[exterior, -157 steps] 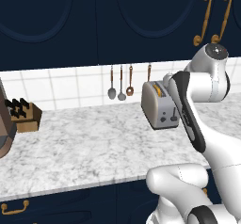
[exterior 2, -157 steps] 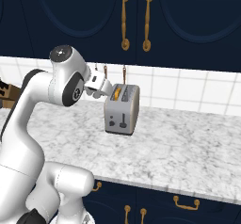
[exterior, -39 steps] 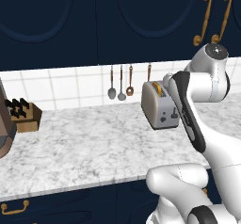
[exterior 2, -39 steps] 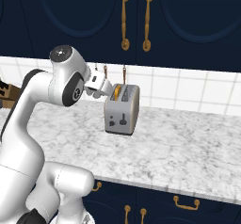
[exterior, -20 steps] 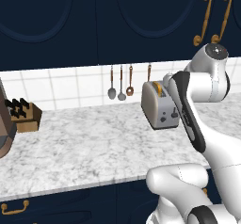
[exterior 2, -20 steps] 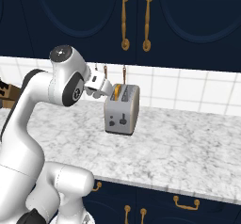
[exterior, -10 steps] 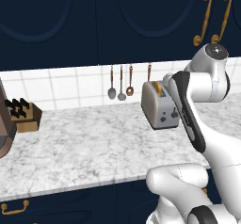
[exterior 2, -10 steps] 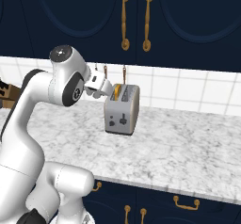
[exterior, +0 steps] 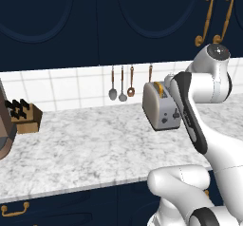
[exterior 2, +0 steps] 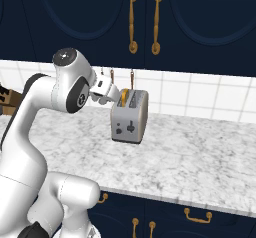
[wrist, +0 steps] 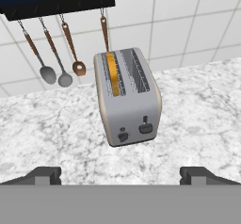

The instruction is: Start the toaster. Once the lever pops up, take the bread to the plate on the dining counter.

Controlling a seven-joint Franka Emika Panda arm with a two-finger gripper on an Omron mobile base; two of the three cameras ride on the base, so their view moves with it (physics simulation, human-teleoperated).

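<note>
The silver-grey toaster [exterior: 161, 107] [exterior 2: 130, 117] [wrist: 129, 98] stands on the marble counter [exterior: 85, 144] close to the tiled wall. The bread [wrist: 112, 68] [exterior 2: 123, 97] sits upright in its left slot, with its top edge showing. A dark lever [wrist: 145, 124] and a small knob [wrist: 123, 136] are on the end that faces me. My gripper [wrist: 121, 176] [exterior 2: 107, 93] hovers above and in front of the toaster, open, with nothing between its fingertips [wrist: 44, 175] and apart from the toaster.
Several spoons and ladles [exterior: 122, 85] [wrist: 56, 58] hang on the wall just left of the toaster. A wooden knife block [exterior: 23, 117] stands far left. Navy upper cabinets with gold handles [exterior 2: 145, 19] overhang the counter. Its front edge [exterior 2: 175, 194] runs below.
</note>
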